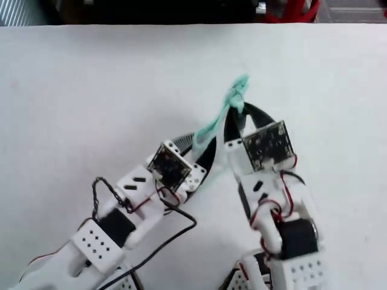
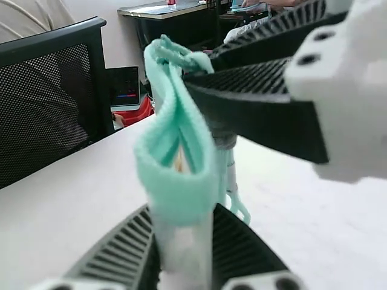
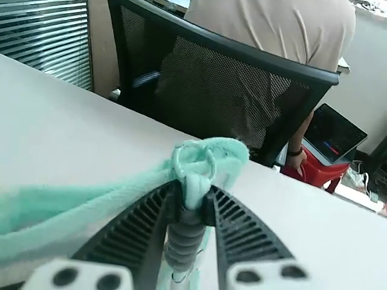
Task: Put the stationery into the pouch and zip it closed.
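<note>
above the white bench [image 1: 72, 90] a mint pouch [image 1: 211, 127] is stretching between both arms, much of it hiding behind them. the left hand [image 2: 181, 211] is pinching its near end; the right hand [image 3: 192, 187] is clamping tight on the far end by the zipper ring. the pouch's contents are staying too hidden to tell.

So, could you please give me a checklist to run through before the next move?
1. Left gripper clamped on the pouch: ok.
2. Right gripper clamped on its other end: ok.
3. Pouch spans between both grippers, above the table: ok.
4. Zip fully closed: cannot tell.
5. Stationery inside: cannot tell.
</note>
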You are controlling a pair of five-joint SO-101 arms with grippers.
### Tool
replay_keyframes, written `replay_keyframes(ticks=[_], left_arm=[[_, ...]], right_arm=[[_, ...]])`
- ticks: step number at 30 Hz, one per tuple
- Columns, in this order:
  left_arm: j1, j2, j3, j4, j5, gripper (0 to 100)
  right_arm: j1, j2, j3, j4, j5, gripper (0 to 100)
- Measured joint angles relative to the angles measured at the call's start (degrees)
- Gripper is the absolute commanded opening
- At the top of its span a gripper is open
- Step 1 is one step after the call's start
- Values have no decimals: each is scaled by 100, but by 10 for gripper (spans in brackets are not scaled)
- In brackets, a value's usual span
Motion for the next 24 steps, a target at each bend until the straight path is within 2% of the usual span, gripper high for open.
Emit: replay_keyframes(ticks=[6, 8, 15, 19, 21, 24], left_arm=[[18, 0, 35, 53, 9, 25], [-26, 0, -9, 44, 9, 25], [-26, 0, -9, 44, 9, 25], [-26, 0, -9, 44, 9, 25], [-26, 0, -9, 44, 9, 25], [-26, 0, -9, 44, 9, 25]], right_arm=[[-1125, -677, -413, 1459, 1002, 19], [-1556, -677, -475, 1741, 1152, 19], [-2365, -659, -941, 2374, 1222, 19], [-1943, -677, -1310, 2444, 1222, 19], [-1310, -677, -1327, 2365, 1187, 22], [-246, -677, -1090, 1908, 633, 41]])
